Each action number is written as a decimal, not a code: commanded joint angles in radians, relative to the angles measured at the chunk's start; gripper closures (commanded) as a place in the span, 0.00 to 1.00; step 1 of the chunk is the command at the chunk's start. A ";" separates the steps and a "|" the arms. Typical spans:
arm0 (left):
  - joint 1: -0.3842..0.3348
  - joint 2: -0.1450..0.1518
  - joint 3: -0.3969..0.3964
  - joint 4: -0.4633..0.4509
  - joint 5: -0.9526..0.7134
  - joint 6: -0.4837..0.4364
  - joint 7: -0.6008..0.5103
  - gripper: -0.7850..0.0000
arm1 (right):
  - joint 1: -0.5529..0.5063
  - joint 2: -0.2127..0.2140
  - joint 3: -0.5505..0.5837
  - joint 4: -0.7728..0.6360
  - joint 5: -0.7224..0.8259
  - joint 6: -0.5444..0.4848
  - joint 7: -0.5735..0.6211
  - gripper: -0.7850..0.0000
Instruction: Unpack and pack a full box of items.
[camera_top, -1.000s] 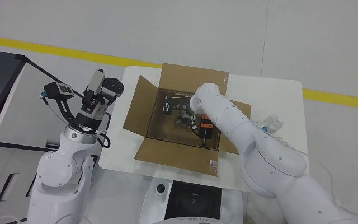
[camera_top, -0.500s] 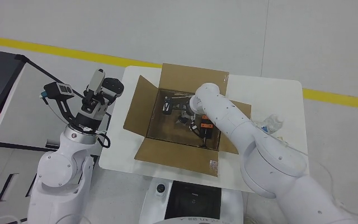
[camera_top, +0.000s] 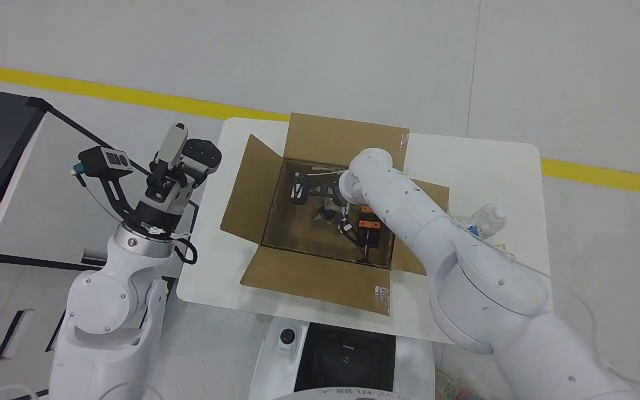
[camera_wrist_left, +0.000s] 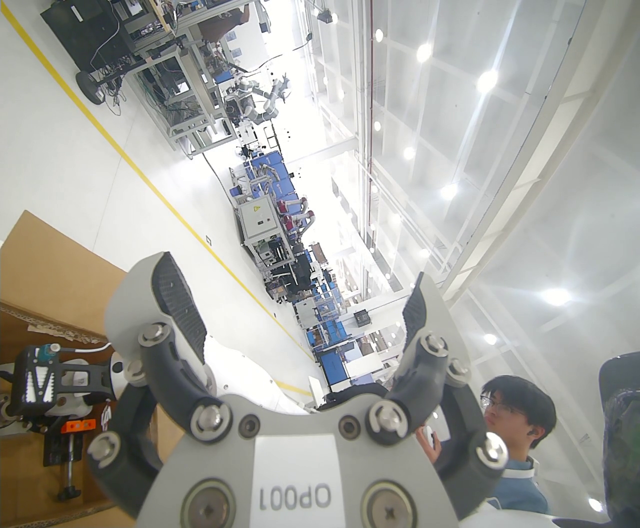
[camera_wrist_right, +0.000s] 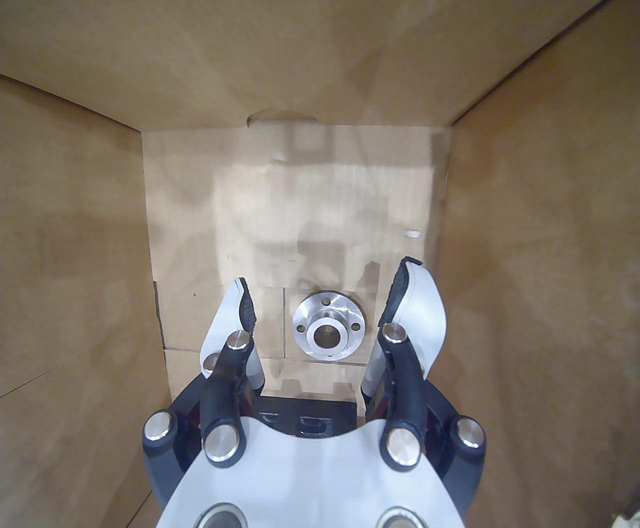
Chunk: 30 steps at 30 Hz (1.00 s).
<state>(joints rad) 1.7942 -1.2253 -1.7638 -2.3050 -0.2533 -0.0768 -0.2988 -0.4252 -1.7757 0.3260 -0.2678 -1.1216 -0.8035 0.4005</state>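
The right gripper (camera_wrist_right: 325, 285) is hanging inside the open cardboard box (camera_top: 262, 190), which is sitting in the middle of the white table (camera_top: 480, 170). Its jaws are standing wide with nothing between them. A round metal flange (camera_wrist_right: 327, 334) is lying flat on the box floor, lined up with the gap between the fingers but apart from them. A black clamp with an orange part (camera_top: 367, 225) is resting on the floor toward the box's right wall. The left gripper (camera_wrist_left: 295, 290) is waiting off the table's left edge, pointing upward, jaws wide and empty. The likely trouble is the flange itself. It is low, smooth and flat, so the pads may be sliding off its rim or digging into the cardboard. A crooked descent could also be bumping the clamp or scraping a box wall.
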 joint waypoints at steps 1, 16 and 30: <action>0.000 0.000 0.000 0.000 0.000 0.000 0.000 0.00 | 0.000 0.006 0.004 -0.005 -0.001 -0.005 0.002 0.30; 0.000 0.000 0.000 0.000 0.000 0.000 0.000 0.00 | 0.014 0.051 0.043 -0.027 0.023 -0.065 0.079 0.36; 0.000 0.000 0.000 0.000 0.000 0.000 0.000 0.00 | -0.020 0.062 0.056 -0.096 0.018 0.009 0.228 0.51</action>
<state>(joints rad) 1.7942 -1.2253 -1.7638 -2.3050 -0.2533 -0.0768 -0.2988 -0.4451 -1.7153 0.3798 -0.3631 -1.1040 -0.7944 0.6260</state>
